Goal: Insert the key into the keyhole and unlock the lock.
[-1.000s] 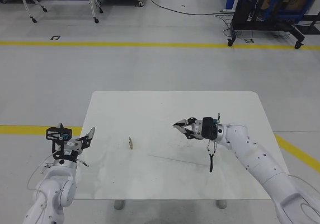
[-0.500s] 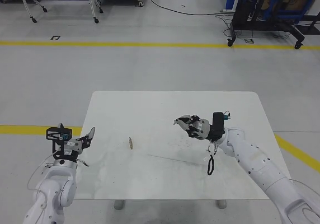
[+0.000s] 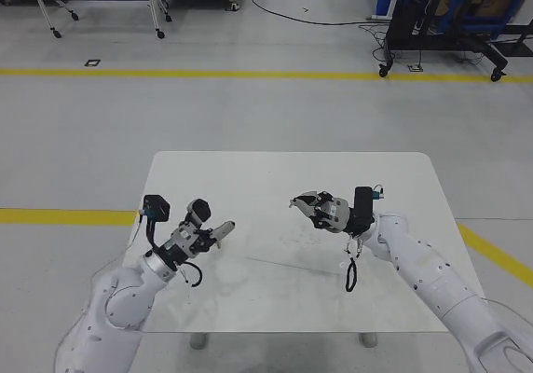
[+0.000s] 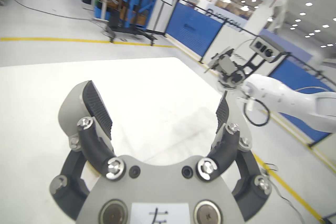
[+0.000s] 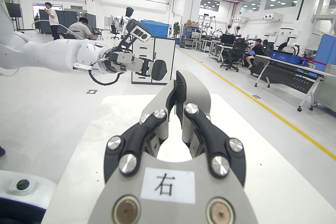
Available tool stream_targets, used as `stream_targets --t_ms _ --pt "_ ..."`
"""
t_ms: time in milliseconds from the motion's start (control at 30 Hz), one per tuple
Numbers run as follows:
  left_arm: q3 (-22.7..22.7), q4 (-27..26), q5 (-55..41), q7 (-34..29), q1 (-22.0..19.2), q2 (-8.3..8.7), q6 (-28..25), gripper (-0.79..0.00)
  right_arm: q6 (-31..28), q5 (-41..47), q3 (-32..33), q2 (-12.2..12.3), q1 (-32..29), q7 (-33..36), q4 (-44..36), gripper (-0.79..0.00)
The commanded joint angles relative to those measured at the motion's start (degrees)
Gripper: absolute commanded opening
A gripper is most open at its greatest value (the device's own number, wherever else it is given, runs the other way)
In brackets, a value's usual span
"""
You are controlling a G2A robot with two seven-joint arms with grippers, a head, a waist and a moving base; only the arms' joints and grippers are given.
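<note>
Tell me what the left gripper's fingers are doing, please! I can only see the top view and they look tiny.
Observer: In the left wrist view the left gripper is open. Its ribbed pads are wide apart, with only bare table between them.
Operator: Is the other one open too?
Observer: No. The right wrist view shows the right gripper with its fingers pressed nearly together.
Operator: Is it touching the table?
Observer: No. In the left wrist view it hangs in the air, clear of the tabletop.
</note>
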Motion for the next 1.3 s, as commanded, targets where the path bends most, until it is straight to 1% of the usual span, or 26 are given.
stream_targets --t_ms 0,67,233,333,400,467,500,533,633,733,767,867,900,1000,1067,1100,1133,1233,1267 --pt "2.95 3.45 -8.88 -3.42 -2.79 -0.28 -2.73 0.000 0.00 0.00 0.00 0.00 0.00 0.00 0.00 -0.785" --pt "5.40 7.64 -18.26 -6.40 -5.72 -0.60 -5.63 0.000 0.00 0.00 0.00 0.00 0.00 0.00 0.00 -0.785" --pt "10.92 17.65 -35.15 -14.45 -12.22 -1.27 -13.53 0.000 0.00 0.00 0.00 0.00 0.00 0.00 0.00 -0.785" --pt "13.59 22.55 -41.98 -20.07 -15.96 -1.55 -16.71 0.000 0.00 0.00 0.00 0.00 0.00 0.00 0.00 -0.785" --pt "14.71 24.48 -44.81 -22.56 -17.78 -1.68 -18.94 0.000 -1.56 3.84 -0.19 -0.28 -1.01 1.60 -1.06 -0.785" --pt "15.59 26.16 -46.98 -24.15 -19.27 -1.81 -20.88 0.000 -5.19 9.90 -0.57 -0.67 -1.10 5.23 -1.05 -0.785" --pt "15.97 26.86 -47.45 -24.67 -19.96 -1.89 -21.67 0.000 -7.23 12.62 -0.85 -0.88 -0.87 7.28 -0.05 -0.785" --pt "16.18 27.02 -47.53 -25.05 -20.45 -1.95 -21.67 0.000 -7.46 14.80 -1.32 -1.09 -0.77 8.55 0.57 -0.785" --pt "16.57 27.03 -46.43 -26.02 -21.58 -2.16 -21.67 0.000 -7.46 27.24 -4.67 -2.09 0.02 14.30 1.66 -0.785" --pt "17.05 27.43 -44.67 -26.56 -22.11 -2.36 -21.67 0.000 -7.46 36.86 -6.79 -2.27 1.78 20.98 3.47 -0.785" --pt "17.24 27.58 -44.00 -26.71 -22.36 -2.43 -21.67 -0.012 -7.46 39.92 -7.28 -2.31 2.17 22.87 3.82 -0.785" --pt "17.96 28.23 -42.43 -26.56 -23.02 -2.69 -21.67 -0.083 -7.46 48.57 -9.08 -2.30 2.75 26.95 1.70 -0.785" --pt "18.24 28.34 -42.24 -26.30 -23.18 -2.80 -21.67 -0.095 -7.46 50.76 -9.44 -2.11 2.95 28.26 1.34 -0.785" --pt "18.93 28.65 -41.85 -26.02 -23.69 -3.05 -21.67 -0.175 -7.46 54.97 -9.99 -1.49 3.70 32.75 1.79 -0.785" --pt "19.31 29.04 -41.57 -25.84 -24.01 -3.19 -21.67 -0.209 -7.46 60.13 -11.05 -1.40 3.44 35.00 -0.25 -0.785" --pt "19.48 29.29 -41.51 -25.69 -24.18 -3.27 -21.67 -0.268 -7.46 61.91 -11.51 -1.20 3.65 37.08 -0.58 -0.785" --pt "19.64 29.45 -41.51 -25.57 -24.34 -3.33 -21.67 -0.308 -7.46 63.91 -11.91 -1.02 3.83 39.16 -0.81 -0.785" --pt "20.10 29.81 -41.48 -25.37 -24.72 -3.51 -21.67 -0.363 -7.46 69.85 -12.63 -0.53 4.30 45.19 -0.70 -0.785" --pt "20.22 29.91 -41.44 -25.31 -24.81 -3.56 -21.67 -0.357 -7.46 71.80 -12.90 -0.45 4.47 47.42 -0.30 -0.785"
